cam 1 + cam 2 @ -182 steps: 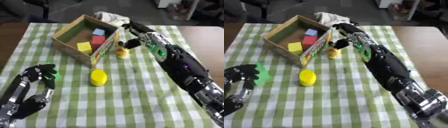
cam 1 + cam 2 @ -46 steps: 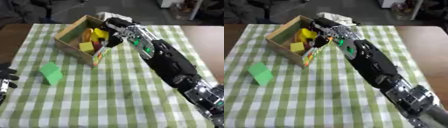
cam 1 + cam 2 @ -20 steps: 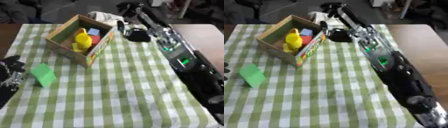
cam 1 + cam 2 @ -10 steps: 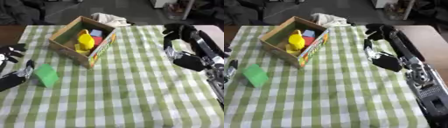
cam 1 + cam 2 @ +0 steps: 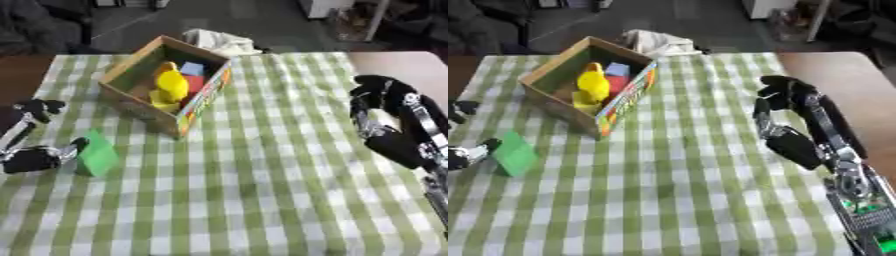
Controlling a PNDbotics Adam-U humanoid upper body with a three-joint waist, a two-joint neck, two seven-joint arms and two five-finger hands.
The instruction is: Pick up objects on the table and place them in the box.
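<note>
In the left eye view, the left hand (image 5: 35,150) lies spread, fingers just left of the green block (image 5: 96,154) on the table (image 5: 262,190).

In the right eye view, the right hand (image 5: 785,107) hovers with curled, empty fingers, well apart from the box (image 5: 588,90).

A box (image 5: 140,100) is seen on the tabletop (image 5: 262,200) in the upper left of the frame, with blocks (image 5: 173,86) inside it. A cloth (image 5: 219,42) lies behind the box. A block (image 5: 96,154) lies at the left, below the box. The left hand (image 5: 35,157) is just beside it. The right hand (image 5: 785,130) is at the right.
</note>
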